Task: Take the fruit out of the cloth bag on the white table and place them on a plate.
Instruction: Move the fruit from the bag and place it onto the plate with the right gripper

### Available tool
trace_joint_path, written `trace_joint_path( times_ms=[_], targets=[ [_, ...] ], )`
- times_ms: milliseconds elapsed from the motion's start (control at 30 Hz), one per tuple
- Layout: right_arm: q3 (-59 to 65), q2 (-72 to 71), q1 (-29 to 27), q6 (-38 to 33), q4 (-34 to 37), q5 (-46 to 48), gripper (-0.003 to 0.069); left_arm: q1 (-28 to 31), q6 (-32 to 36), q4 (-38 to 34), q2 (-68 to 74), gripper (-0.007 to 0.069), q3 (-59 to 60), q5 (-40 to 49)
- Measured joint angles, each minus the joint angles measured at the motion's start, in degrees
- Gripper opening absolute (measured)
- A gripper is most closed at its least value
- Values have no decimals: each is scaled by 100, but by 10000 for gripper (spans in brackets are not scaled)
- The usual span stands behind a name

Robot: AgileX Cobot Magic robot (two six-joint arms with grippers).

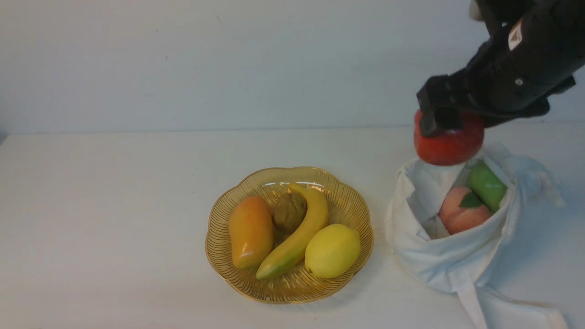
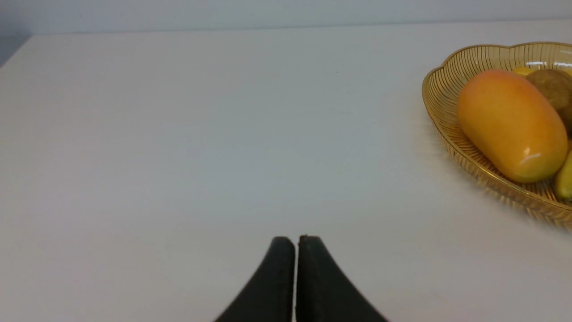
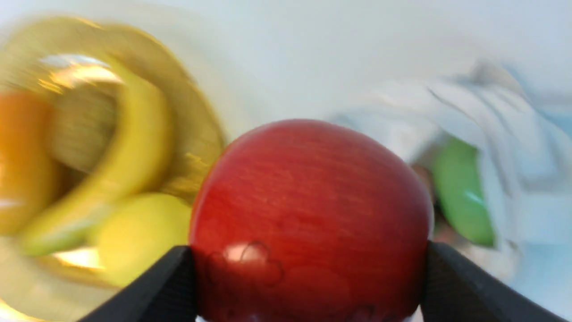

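Note:
My right gripper is shut on the red apple, holding it in the air just above the mouth of the white cloth bag. In the right wrist view the red apple fills the space between both fingers. Inside the bag lie the pink peach with a green leaf and the green apple. The amber plate stands to the left of the bag on the white table. My left gripper is shut and empty, low over bare table left of the plate.
The plate holds a mango, a brown kiwi-like fruit, a banana and a lemon. The bag's strap trails toward the front right corner. A pale wall rises behind the table.

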Motion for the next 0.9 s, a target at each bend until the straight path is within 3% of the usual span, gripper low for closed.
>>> trace_joint_path(
  times_ms=[267,567,900],
  targets=[
    [-102,486,1083,-1339,1489,-797,580,0,0,0,0,-8,0,0],
    [-102,1838,1766,-1480,1553,-875,580,0,0,0,0,-8,0,0],
    [-102,2314,1807,-1384,1123,-984,580,0,0,0,0,-8,0,0]
  ],
)
